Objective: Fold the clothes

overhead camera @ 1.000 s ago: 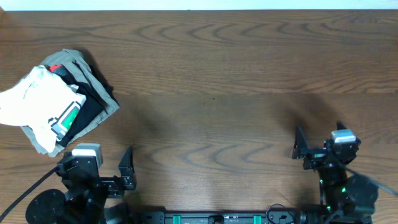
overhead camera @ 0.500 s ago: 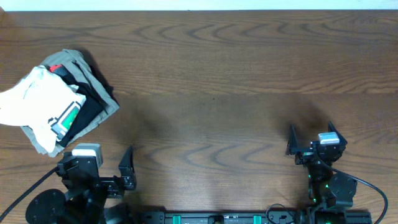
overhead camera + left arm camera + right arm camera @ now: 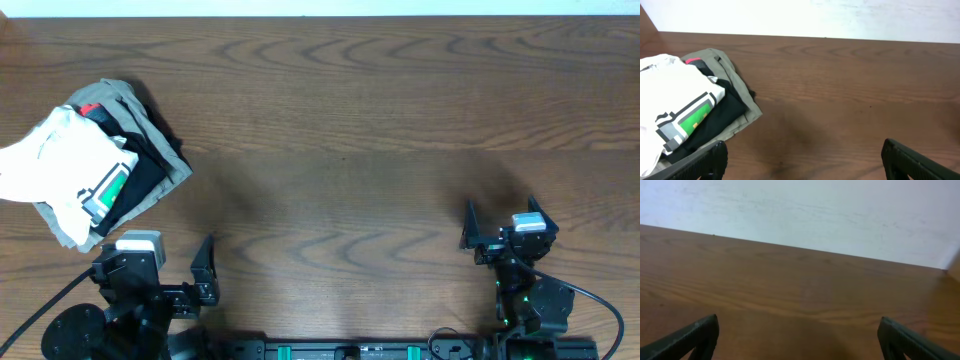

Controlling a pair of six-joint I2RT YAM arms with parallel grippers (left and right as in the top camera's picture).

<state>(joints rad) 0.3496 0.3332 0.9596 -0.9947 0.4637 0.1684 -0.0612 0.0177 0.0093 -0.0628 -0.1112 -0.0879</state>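
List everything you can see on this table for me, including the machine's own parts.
white T-shirt: one, white with a green-and-dark print, on top of the pile at the table's left edge
folded garments: several in one pile, black, red and khaki, under the T-shirt
table: one, brown wood
wall: one, white, beyond the table's far edge
left gripper: one, black, open and empty, near edge, left
right gripper: one, black, open and empty, near edge, right
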